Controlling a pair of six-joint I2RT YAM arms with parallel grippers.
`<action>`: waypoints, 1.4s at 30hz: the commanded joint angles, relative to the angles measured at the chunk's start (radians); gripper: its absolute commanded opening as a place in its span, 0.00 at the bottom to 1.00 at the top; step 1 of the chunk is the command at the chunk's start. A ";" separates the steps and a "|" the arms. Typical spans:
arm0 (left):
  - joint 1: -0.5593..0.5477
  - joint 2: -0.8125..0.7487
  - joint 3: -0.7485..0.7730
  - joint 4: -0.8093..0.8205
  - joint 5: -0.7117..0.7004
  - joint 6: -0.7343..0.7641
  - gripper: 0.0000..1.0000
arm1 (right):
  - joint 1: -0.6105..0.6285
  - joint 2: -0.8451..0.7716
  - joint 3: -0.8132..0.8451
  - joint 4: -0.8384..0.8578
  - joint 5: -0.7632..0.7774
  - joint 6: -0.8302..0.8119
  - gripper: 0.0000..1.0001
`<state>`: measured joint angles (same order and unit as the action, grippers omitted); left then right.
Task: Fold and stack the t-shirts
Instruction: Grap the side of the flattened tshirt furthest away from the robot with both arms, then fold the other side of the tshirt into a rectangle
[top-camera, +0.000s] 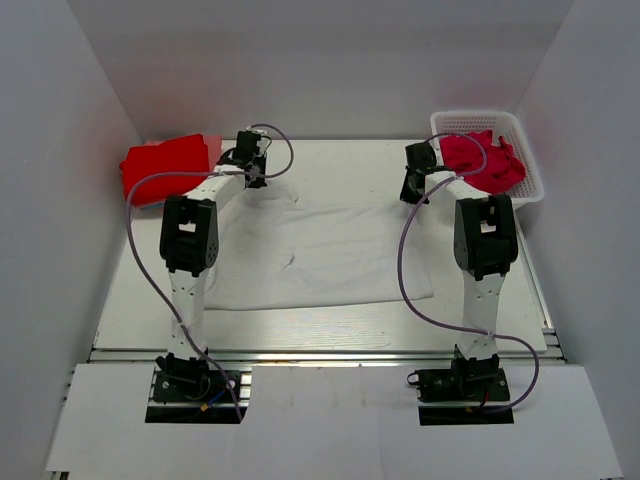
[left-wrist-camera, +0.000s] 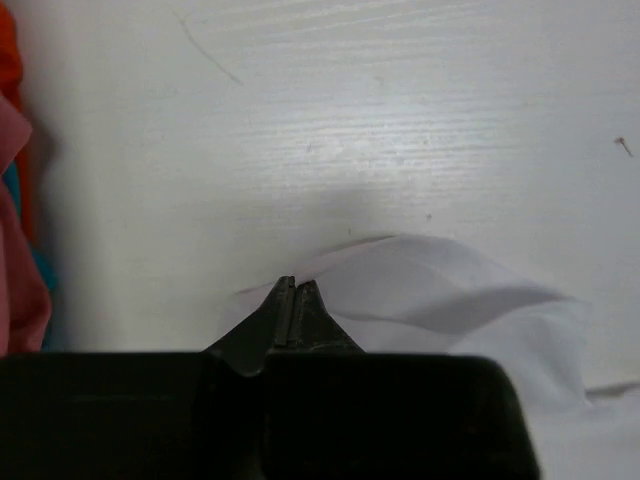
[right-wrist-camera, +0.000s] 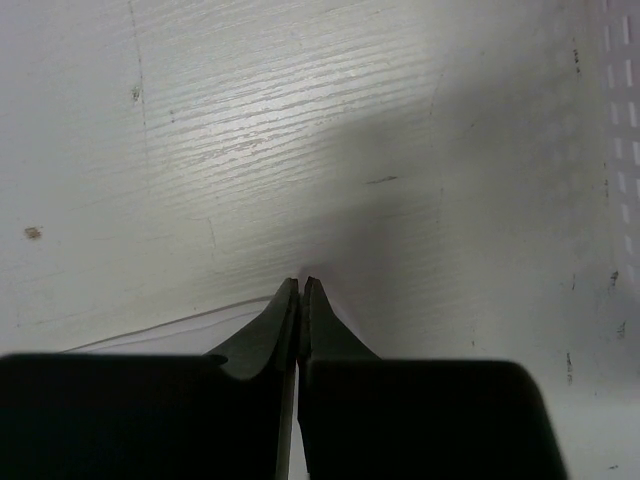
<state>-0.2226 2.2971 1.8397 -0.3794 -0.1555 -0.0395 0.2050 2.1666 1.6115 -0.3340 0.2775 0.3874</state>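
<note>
Closest to the overhead camera, the two arm bases are seen at the near edge of the table (top-camera: 330, 325), and beyond them a white t-shirt (top-camera: 320, 250) is spread flat in the middle. Its long axis is laid from left to right across the table, and its far edge is stretched between the two grippers. The left gripper (top-camera: 250, 152) is placed at the far left corner of the shirt and the right gripper (top-camera: 415, 185) at the far right corner, so each arm is nearest to its own corner. From both hands the body of the shirt lies towards the bases. In the left wrist view the fingers are pressed together, and a raised fold of the white cloth is pinched at their tips. In the right wrist view the fingers are also pressed together; a thin tent of cloth appears to be held there, though this is shown less clearly. A red folded pile (top-camera: 165, 165) is kept at the far left, well apart from the shirt. A crumpled crimson t-shirt (top-camera: 485, 160) is waiting in the white basket (top-camera: 532, 190) at the far right. It is judged that the far edge must next be carried towards the near edge by both hands together, at an equal pace, so that the fold is kept straight.
</note>
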 joint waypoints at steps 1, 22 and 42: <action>0.005 -0.186 -0.106 0.042 0.017 -0.019 0.00 | 0.000 -0.083 -0.022 0.036 0.025 0.004 0.00; -0.004 -0.916 -0.910 0.086 0.068 -0.218 0.00 | 0.005 -0.514 -0.489 0.173 -0.026 -0.015 0.00; -0.004 -1.349 -1.385 0.022 0.194 -0.474 0.00 | 0.010 -0.679 -0.696 0.164 -0.089 0.016 0.00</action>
<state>-0.2249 1.0100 0.4850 -0.3325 0.0093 -0.4500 0.2119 1.5414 0.9440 -0.1814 0.1734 0.3870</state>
